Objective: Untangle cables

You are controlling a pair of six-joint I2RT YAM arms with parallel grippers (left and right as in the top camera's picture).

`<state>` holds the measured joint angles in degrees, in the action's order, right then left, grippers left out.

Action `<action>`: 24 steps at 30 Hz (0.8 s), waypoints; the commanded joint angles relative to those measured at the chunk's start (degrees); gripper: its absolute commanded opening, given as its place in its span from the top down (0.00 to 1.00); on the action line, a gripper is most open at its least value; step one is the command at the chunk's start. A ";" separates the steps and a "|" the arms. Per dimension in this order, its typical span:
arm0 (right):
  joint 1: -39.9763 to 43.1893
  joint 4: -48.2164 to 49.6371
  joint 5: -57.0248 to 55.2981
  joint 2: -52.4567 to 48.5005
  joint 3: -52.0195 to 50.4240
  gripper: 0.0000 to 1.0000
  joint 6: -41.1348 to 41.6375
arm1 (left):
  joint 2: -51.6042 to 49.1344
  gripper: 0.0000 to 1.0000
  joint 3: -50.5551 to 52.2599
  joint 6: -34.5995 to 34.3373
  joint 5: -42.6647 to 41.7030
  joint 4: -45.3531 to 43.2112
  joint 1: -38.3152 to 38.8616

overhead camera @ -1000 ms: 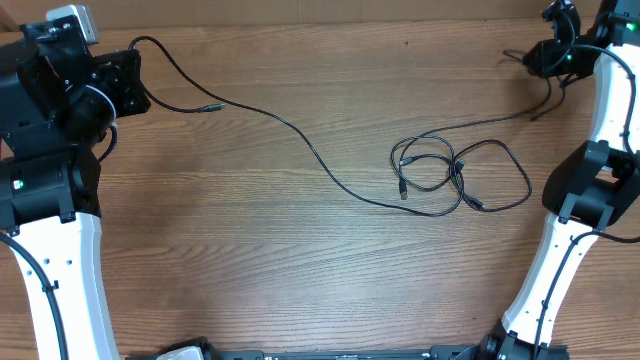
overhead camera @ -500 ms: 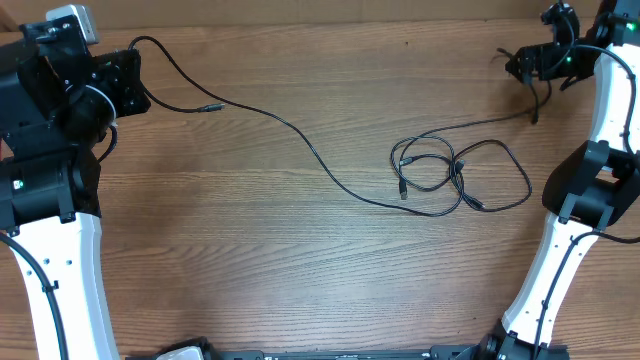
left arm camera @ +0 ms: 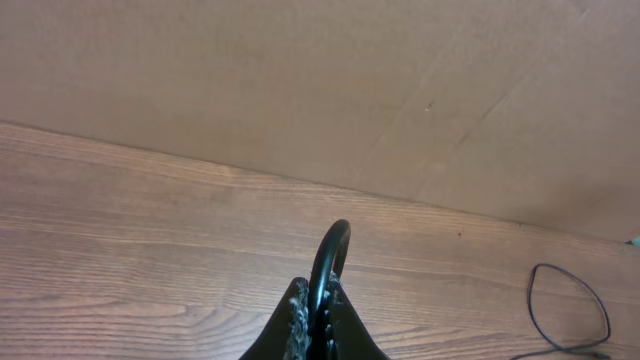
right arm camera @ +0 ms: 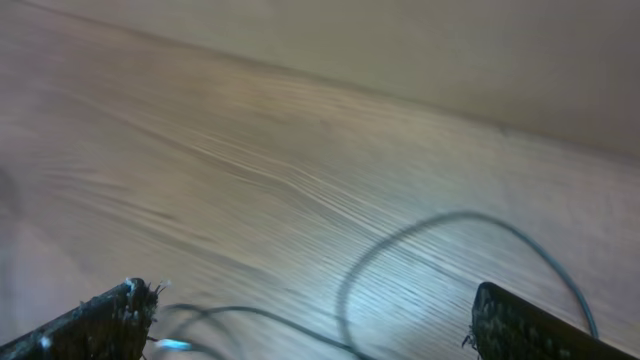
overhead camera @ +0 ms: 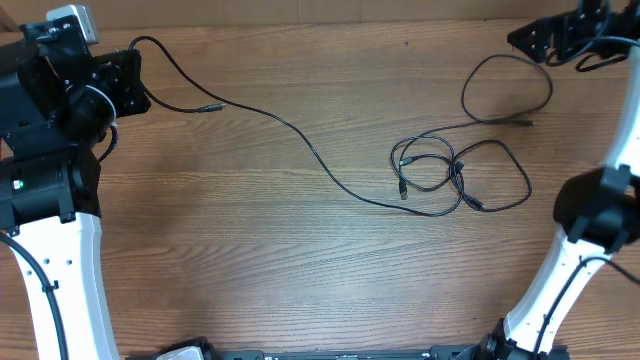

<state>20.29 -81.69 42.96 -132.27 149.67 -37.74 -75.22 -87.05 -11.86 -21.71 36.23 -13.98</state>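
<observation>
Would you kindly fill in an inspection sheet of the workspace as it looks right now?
Surface: brown wood-grain table, flat and matte.
Job's things: thin black cables, tangled in overlapping loops right of centre, not yet separated.
Clutter: nothing seen.
Grippers: left gripper shut on a bend of the long strand; right gripper open, holding nothing.
Cables: long strand runs from the left gripper across the table to the tangle; loose loop lies flat on the table near the right gripper.
Surroundings: tan board behind the table.
</observation>
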 commanded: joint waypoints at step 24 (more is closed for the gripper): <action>-12.79 -15.28 -11.37 6.14 -16.90 0.00 -4.83 | 22.97 0.96 -10.12 1.57 0.94 4.11 -0.26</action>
<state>7.40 -97.08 34.09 -125.45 134.93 -42.06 -56.93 -92.29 -11.40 -22.35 40.71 -13.98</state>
